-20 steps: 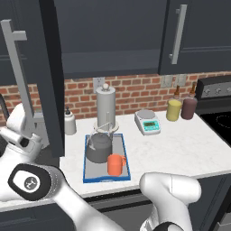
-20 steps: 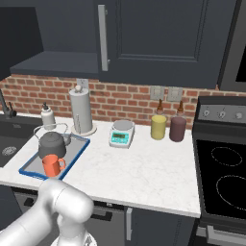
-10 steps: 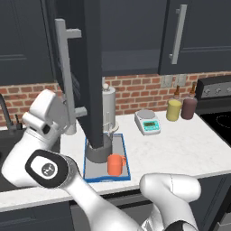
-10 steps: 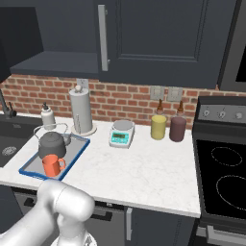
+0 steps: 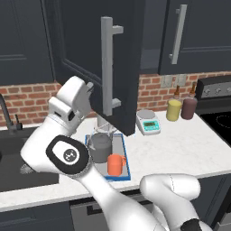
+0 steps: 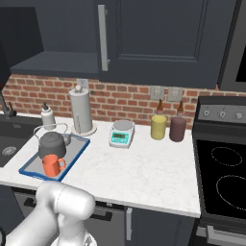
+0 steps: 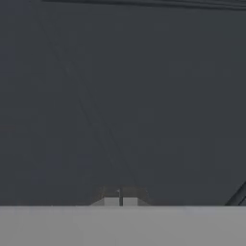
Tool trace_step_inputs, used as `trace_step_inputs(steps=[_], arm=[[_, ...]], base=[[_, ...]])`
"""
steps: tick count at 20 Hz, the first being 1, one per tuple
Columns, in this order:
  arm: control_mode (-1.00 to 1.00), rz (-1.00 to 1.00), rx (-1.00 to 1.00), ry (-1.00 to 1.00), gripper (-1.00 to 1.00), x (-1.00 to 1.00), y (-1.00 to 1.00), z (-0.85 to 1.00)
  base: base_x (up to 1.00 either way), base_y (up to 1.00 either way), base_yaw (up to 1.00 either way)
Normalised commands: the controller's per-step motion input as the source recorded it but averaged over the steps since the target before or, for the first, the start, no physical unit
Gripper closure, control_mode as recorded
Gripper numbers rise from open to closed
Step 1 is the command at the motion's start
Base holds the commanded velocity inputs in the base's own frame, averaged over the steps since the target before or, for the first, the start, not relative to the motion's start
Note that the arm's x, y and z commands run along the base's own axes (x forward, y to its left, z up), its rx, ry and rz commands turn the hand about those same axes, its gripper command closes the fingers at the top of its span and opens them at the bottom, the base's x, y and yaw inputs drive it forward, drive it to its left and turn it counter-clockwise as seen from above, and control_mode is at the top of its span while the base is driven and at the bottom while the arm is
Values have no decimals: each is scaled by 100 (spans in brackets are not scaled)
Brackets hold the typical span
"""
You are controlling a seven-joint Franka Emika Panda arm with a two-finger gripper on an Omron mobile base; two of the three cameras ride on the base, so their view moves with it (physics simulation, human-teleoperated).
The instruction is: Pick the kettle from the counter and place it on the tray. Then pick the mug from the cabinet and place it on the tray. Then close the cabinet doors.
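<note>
A: The hand (image 7: 120, 201), fingers pressed together and holding nothing, faces the dark cabinet door (image 5: 90, 58).

B: Kettle (image 6: 52, 144) and mug (image 6: 51, 166) both sit on the tray (image 6: 77, 153) on the tabletop (image 6: 144, 168).

Kettle (image 6: 51, 144) and mug (image 6: 51, 165) on tray (image 6: 79, 148), mug nearer me; scale (image 6: 121, 133) right of tray.

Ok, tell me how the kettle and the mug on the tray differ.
The kettle is dark grey, the mug orange. The kettle is squat, rounded and bigger; the mug is a small cylinder. The kettle has an arched wire handle on top, the mug a side handle. Both stand upright on the blue-rimmed tray.
</note>
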Motion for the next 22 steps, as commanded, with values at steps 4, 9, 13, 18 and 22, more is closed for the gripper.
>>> trace_step_inputs(steps=[4,9,13,18,22], arm=[[-100,0,8,0,100,3,-65,21],[-100,3,8,5,100,11,-70,16],[-100,7,7,23,100,39,-64,0],[-100,17,12,17,100,51,-45,0],[-100,30,10,22,100,46,-26,7]], base=[[0,0,0],[0,0,0],[0,0,0],[0,0,0],[0,0,0]])
